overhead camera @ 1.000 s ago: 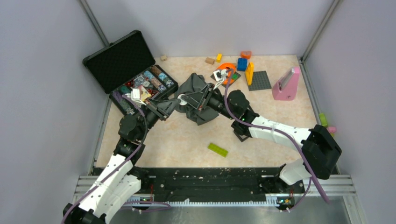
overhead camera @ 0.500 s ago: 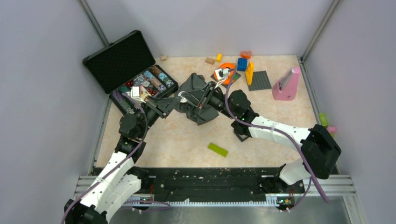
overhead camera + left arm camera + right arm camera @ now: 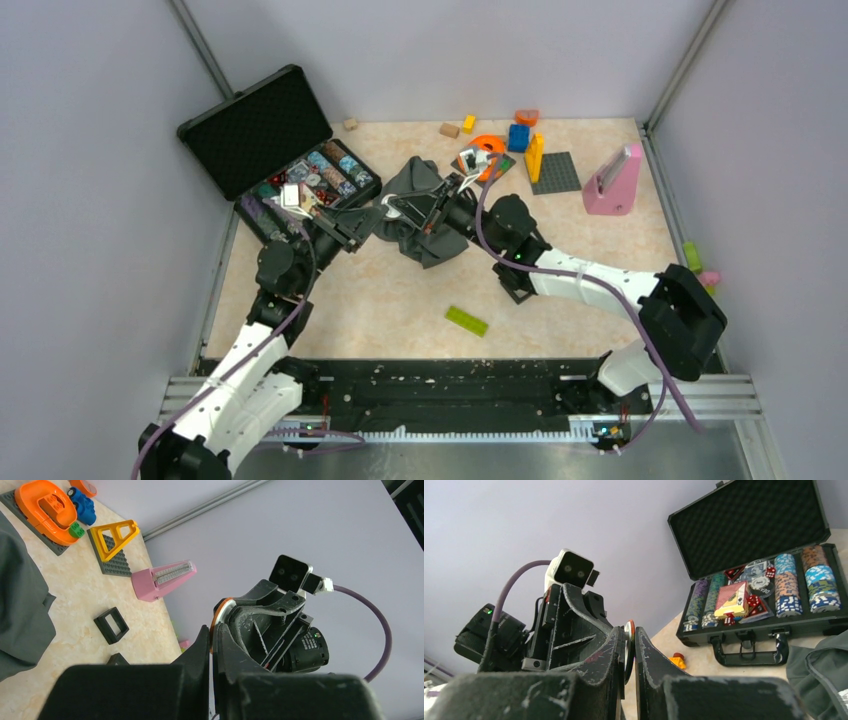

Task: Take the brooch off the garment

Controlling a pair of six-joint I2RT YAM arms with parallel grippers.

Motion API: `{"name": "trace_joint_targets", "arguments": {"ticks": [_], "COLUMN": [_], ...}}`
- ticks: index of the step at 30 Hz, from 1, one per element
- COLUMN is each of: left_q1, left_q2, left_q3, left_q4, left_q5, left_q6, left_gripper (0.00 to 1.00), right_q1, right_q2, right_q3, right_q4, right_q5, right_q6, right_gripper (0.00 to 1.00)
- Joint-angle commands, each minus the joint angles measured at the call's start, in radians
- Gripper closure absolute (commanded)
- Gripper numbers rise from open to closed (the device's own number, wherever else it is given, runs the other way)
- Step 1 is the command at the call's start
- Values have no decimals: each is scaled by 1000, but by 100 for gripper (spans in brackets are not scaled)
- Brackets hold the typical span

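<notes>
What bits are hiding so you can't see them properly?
The brooch: right wrist view shows only its thin edge, pinched in the right gripper; its face is hidden.
Top view: brooch too small to pick out near the garment.
The left gripper: blurry, cut off by the left wrist view's bottom edge; whether it pinches cloth is unclear.

This is looking like a robotics lab test cell, not a home or a shop. Plain grey panel walls (image 3: 90,200) are boxing in the table (image 3: 400,300) on three sides, with metal posts (image 3: 206,50) running up at its far corners. A left arm (image 3: 250,370) and a right arm (image 3: 590,280) are sitting bolted to a black rail (image 3: 450,385) along the table's near edge. A purple cable (image 3: 386,635) is trailing from one wrist and a small camera (image 3: 571,570) is riding on the other. Unrelated props are lying about: a chip case (image 3: 255,125) at the far left corner, toy blocks (image 3: 518,137) and a pink metronome (image 3: 612,180), alongside the garment (image 3: 415,178) for the job.
</notes>
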Motion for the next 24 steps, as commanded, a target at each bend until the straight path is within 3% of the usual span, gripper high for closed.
{"name": "trace_joint_targets", "arguments": {"ticks": [1,15,24], "left_q1": [-8,-8,-8], "left_q2": [8,27,37], "left_q3": [57,17,-7], "left_q4": [84,151,169], "left_q5": [73,91,83], "left_q6": [-65,-113,-114], "left_gripper": [100,100,100], "right_q1": [18,42,48], "right_q2": [36,85,81], "right_q3": [-14,-39,-47], "right_q4": [16,200,229], "right_q5": [10,73,105], "right_q6": [-120,-62,-30], "right_gripper": [99,98,97]}}
